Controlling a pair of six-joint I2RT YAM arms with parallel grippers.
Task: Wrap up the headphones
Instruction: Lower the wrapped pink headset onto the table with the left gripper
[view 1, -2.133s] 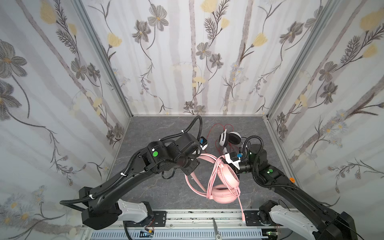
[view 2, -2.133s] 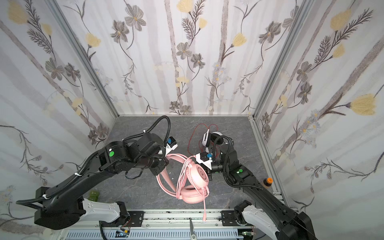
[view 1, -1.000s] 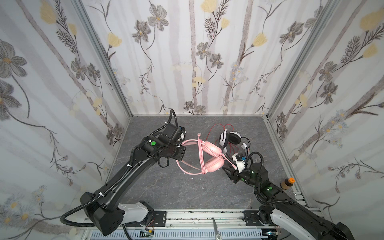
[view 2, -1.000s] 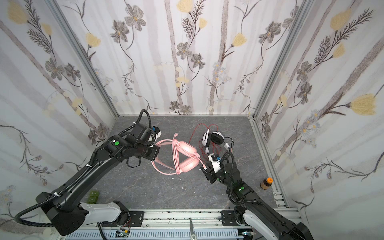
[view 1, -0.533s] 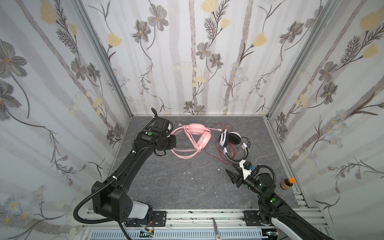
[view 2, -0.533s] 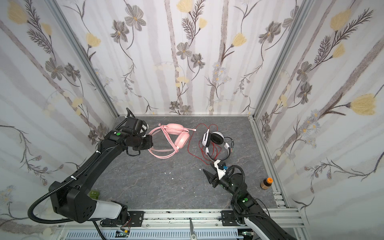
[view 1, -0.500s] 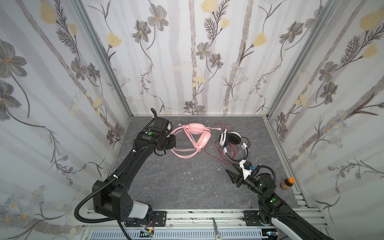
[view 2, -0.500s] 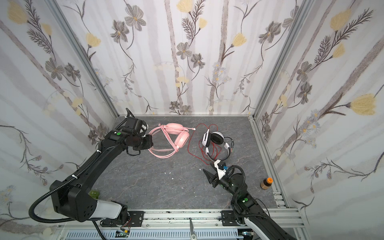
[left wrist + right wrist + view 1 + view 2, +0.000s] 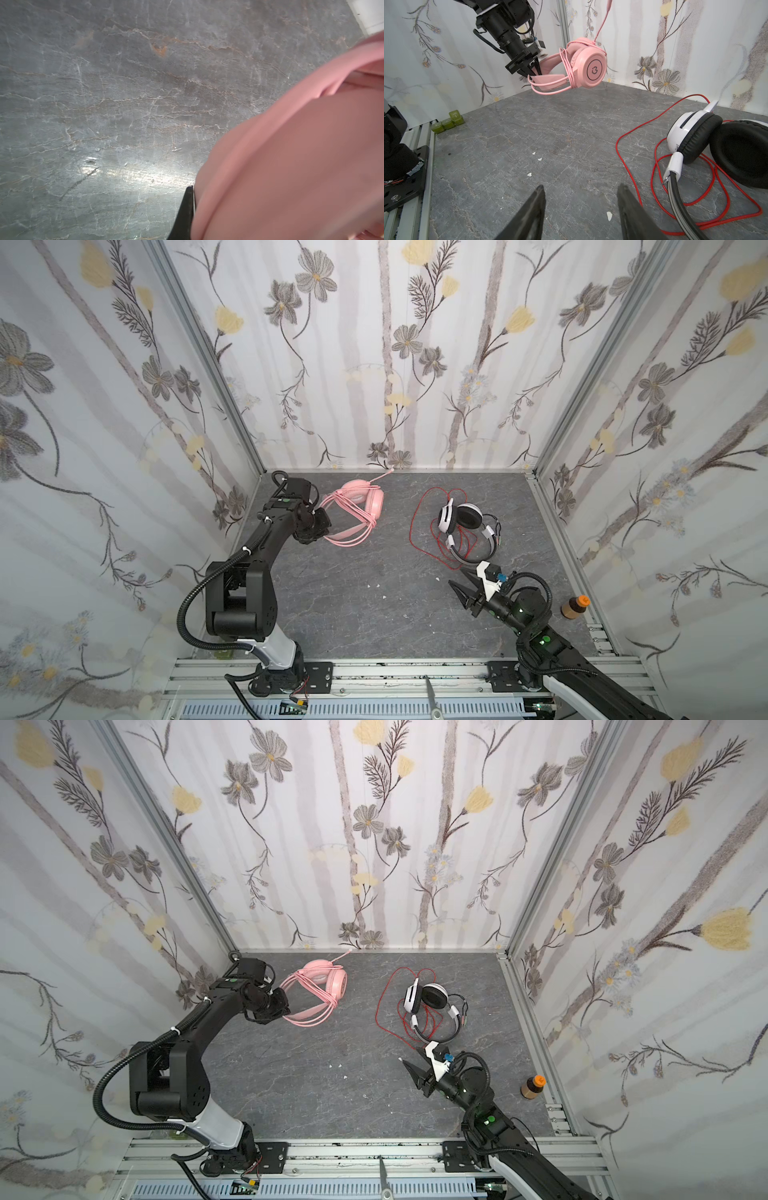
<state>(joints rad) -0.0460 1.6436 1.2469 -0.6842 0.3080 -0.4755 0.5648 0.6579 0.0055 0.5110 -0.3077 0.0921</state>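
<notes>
Pink headset carried from mid-tabletop to the far-left corner; right gripper pulled back toward its base, empty.

Left gripper is clamped on the pink headband. The headset hangs clear of the tabletop, its pink cord wound round band and earcups and its mic boom close to the back wall. Right gripper's jaws stand apart with nothing between them, low and just short of the white-and-black headset, whose red cord lies in loose loops. Judgement: lower until the earcups rest on the tabletop before releasing, so the windings do not slip, and keep the boom off the wall.
</notes>
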